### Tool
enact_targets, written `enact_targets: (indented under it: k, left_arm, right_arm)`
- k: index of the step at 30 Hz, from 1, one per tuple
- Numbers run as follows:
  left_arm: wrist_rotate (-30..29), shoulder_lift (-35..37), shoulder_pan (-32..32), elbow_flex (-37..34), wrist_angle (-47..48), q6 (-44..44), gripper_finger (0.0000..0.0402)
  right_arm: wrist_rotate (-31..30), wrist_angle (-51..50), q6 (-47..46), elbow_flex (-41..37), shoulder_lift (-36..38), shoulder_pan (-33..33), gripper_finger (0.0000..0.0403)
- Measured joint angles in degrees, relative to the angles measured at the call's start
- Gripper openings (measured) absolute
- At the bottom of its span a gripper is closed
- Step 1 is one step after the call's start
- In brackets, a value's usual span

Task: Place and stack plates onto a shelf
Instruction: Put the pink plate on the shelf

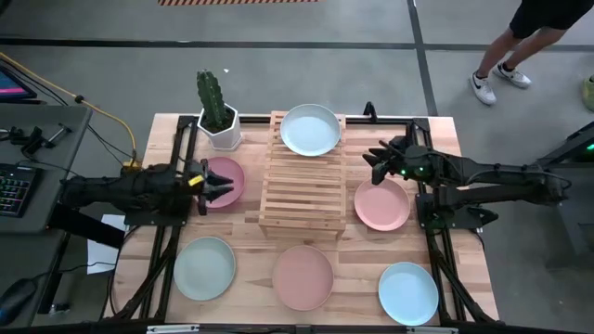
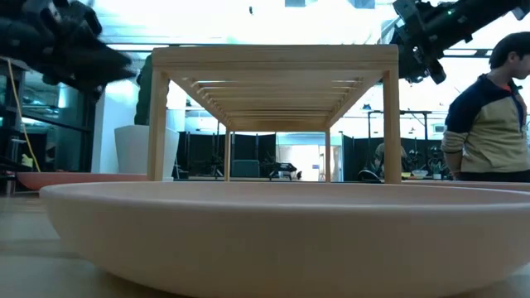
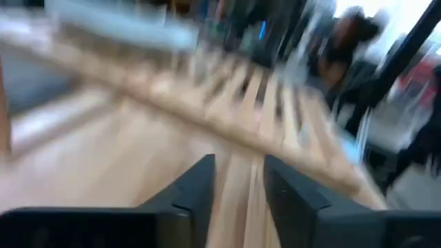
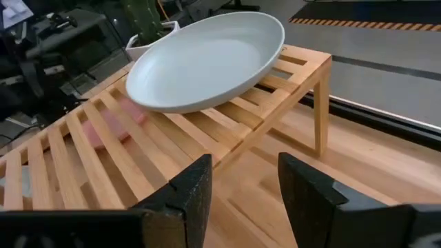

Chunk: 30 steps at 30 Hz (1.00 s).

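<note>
The wooden slat shelf (image 1: 302, 186) stands mid-table. A light blue plate (image 1: 310, 130) (image 4: 207, 62) rests on its far end. On the table lie a pink plate (image 1: 227, 181) left of the shelf, a pink plate (image 1: 381, 204) right of it, and along the near edge a green plate (image 1: 204, 268), a pink plate (image 1: 302, 276) (image 2: 273, 232) and a light blue plate (image 1: 408, 292). My left gripper (image 1: 209, 186) (image 3: 240, 165) hovers open above the left pink plate. My right gripper (image 1: 379, 160) (image 4: 244, 165) hangs open beside the shelf's far right corner, facing the blue plate.
A cactus in a white hexagonal pot (image 1: 218, 116) stands at the shelf's far left corner. Black frame rails (image 1: 436, 241) run along the table's sides. A person (image 2: 493, 116) stands beyond the far right of the table. The shelf's near half (image 1: 302, 209) holds nothing.
</note>
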<state>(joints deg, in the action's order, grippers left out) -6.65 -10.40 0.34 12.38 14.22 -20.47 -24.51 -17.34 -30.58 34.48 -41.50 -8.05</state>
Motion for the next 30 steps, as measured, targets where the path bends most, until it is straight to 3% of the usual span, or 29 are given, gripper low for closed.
enact_targets:
  k: [3, 7, 14, 18, 30]
  left_arm:
    - [3.9, -7.2, -0.2, 3.5, 9.7, -4.6, 0.0159]
    - [4.6, -17.8, -2.4, 3.5, 10.3, -10.0, 0.0171]
    - [-3.9, -34.6, -5.4, 3.5, 7.5, -14.9, 0.0167]
    - [-9.3, -40.5, -5.3, 4.8, 7.4, -14.9, 0.0166]
    - [-12.8, -51.6, -5.3, 6.5, 8.6, -15.6, 0.0165]
  right_arm:
    - [0.0, 0.7, 1.0, -0.1, 0.0, 0.0, 0.0149]
    - [0.0, 1.6, 2.3, -0.1, -0.4, 0.0, 0.0149]
    - [0.0, 1.8, 2.5, -0.1, -0.6, 0.0, 0.0149]
    - [0.0, 1.8, 2.4, -0.1, -0.8, 0.0, 0.0149]
    - [0.0, 1.8, 2.5, -0.1, -0.9, 0.0, 0.0149]
